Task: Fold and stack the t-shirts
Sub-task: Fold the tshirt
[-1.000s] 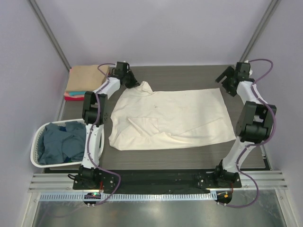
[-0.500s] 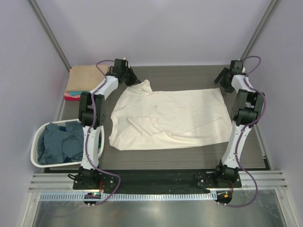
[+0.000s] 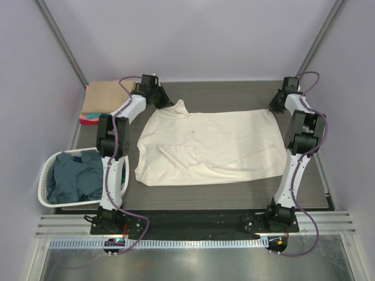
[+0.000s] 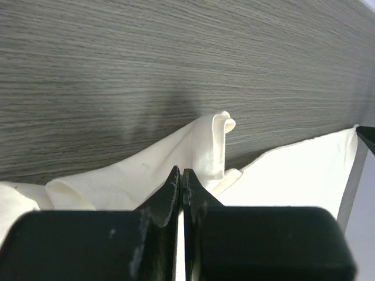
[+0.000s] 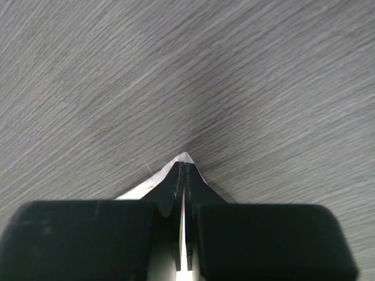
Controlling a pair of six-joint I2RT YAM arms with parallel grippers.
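Basket (image 3: pixel 45 196) of blue shirts (image 3: pixel 76 178) at left edge, tan shirt (image 3: pixel 102 96) in far left corner, cream shirt (image 3: pixel 211 146) flat on counter (image 3: pixel 234 93), both arms stretched far, left pincer (image 4: pixel 181 175) pinching its far left fold, right pincer (image 5: pixel 183 170) pinching its far right corner.

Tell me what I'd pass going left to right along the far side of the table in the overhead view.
tan t-shirt atop the folded stack → left fingers → cream-white t-shirt → right fingers

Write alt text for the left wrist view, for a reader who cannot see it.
The left pincer, shut, pinches the edge of a cream shirt whose curled corner lies on a grey wood-grain table.
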